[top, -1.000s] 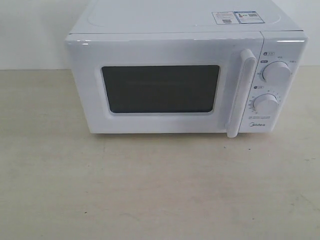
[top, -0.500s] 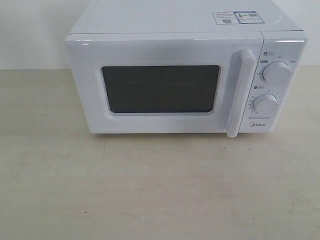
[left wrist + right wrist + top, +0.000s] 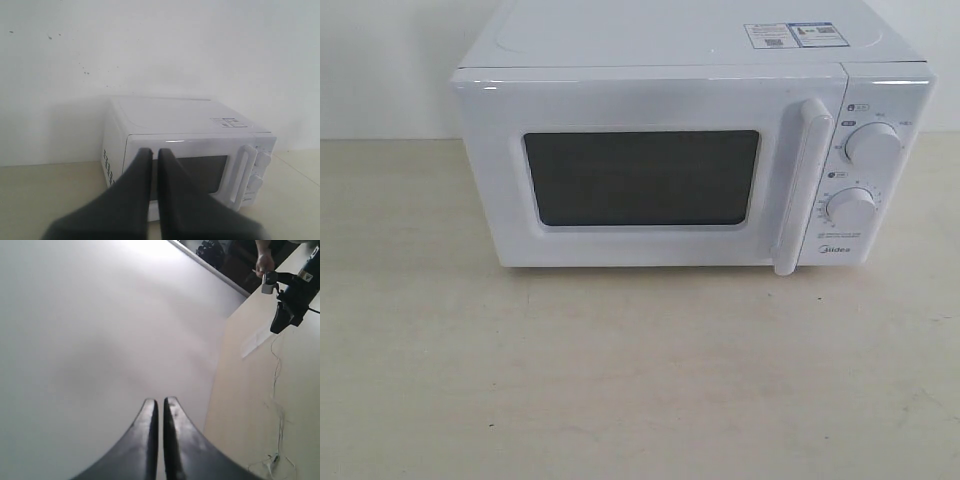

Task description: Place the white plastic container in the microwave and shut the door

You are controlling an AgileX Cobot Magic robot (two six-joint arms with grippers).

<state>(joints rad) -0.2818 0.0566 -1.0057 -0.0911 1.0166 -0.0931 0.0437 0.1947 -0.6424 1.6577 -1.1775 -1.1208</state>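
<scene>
only right pincer moved; left pincer (image 3: 155, 152), right pincer (image 3: 160, 402) closed, off microwave (image 3: 660, 170).

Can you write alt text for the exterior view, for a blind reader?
A white boxy microwave stands on a pale table, its door with a dark rectangular window shut. Two round white dials sit right of the long vertical handle.

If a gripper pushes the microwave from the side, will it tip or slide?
It probably will not tip: the microwave is wide, low and sits flat on the table. It looks bulky, so likely heavy and slow to slide. Its glossy surface may be slippery.
</scene>
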